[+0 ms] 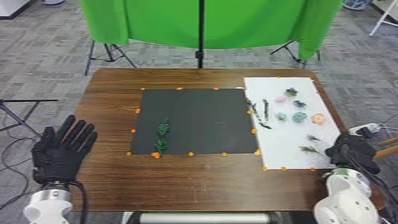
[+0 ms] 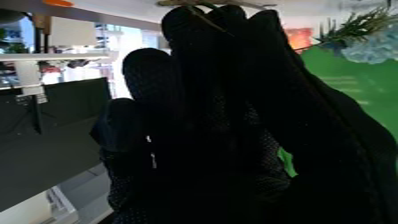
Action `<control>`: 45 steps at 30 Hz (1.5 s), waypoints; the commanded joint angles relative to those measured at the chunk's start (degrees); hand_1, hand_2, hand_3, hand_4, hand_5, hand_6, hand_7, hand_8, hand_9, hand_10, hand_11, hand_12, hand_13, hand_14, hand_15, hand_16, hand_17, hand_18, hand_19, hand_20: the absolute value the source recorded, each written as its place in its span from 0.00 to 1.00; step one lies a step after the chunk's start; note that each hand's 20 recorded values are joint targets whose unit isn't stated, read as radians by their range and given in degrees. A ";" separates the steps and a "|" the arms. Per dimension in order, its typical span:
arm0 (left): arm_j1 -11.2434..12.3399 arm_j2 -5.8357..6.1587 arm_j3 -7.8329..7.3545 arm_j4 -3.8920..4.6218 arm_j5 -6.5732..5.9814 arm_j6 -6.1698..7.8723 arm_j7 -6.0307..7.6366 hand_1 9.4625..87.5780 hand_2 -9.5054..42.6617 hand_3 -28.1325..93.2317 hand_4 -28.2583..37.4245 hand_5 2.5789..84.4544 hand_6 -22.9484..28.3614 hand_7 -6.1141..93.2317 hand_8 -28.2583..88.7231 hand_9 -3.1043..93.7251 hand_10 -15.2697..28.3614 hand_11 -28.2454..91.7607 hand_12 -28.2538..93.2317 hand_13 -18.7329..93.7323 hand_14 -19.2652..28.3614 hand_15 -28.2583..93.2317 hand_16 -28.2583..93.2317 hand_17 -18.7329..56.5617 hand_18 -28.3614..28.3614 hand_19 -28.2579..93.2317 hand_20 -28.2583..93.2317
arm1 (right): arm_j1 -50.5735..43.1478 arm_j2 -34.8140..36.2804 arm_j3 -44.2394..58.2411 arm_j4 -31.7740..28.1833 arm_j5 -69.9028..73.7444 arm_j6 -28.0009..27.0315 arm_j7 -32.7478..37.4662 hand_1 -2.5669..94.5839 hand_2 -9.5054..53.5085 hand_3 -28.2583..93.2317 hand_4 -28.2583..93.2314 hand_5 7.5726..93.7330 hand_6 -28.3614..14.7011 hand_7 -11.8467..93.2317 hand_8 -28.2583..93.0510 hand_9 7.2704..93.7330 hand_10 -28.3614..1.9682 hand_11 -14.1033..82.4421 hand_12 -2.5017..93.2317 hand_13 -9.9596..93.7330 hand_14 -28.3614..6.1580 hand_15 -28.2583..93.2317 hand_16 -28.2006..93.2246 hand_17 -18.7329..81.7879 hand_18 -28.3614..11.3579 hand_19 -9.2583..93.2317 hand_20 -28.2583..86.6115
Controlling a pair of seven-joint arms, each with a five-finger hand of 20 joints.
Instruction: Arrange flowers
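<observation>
I have the brown wooden bench (image 1: 178, 185) below me, a black square mat (image 1: 200, 120) on it and a white rectangular sheet (image 1: 280, 145) at two o'clock. My left robot hand (image 1: 62, 150) lies open at nine; my right robot hand (image 1: 354, 150), at three, has loosely extended fingers, and I can't tell whether it grips anything. A green leafy stem (image 1: 163, 135) sits at the mat's eight o'clock, small pastel and dark flowers (image 1: 299, 117) on the sheet.
</observation>
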 commanded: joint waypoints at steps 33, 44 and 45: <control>-4.01 2.56 2.18 1.67 1.35 -0.05 -2.93 0.23 0.47 0.88 0.00 0.47 0.67 0.13 0.17 0.39 0.74 0.38 0.30 0.40 0.78 0.52 0.17 0.14 0.79 0.57 0.34 | 29.58 -20.50 -27.85 2.48 5.23 -7.15 -2.05 0.56 0.00 0.92 0.04 0.84 0.56 0.45 0.36 0.88 0.42 0.34 0.47 0.73 0.38 0.81 0.50 0.56 0.00 1.00 0.76; -7.58 4.66 4.42 2.78 1.24 0.39 -3.34 0.23 0.45 0.88 0.00 0.48 0.67 0.13 0.17 0.39 0.74 0.39 0.31 0.40 0.78 0.52 0.17 0.14 0.79 0.57 0.34 | 30.62 -27.22 -31.65 9.04 5.63 -15.24 -2.67 0.54 0.00 0.92 0.06 0.83 0.57 0.47 0.35 0.88 0.42 0.36 0.48 0.74 0.38 0.82 0.50 0.56 0.00 1.00 0.77; -7.84 4.78 4.54 2.85 1.19 0.49 -3.43 0.23 0.45 0.88 0.00 0.48 0.67 0.13 0.17 0.39 0.74 0.39 0.31 0.40 0.78 0.52 0.17 0.14 0.79 0.57 0.34 | 30.34 -27.57 -31.89 8.83 6.39 -15.82 -2.21 0.54 0.00 0.92 0.07 0.83 0.57 0.47 0.36 0.87 0.42 0.37 0.48 0.73 0.37 0.82 0.50 0.56 0.00 1.00 0.77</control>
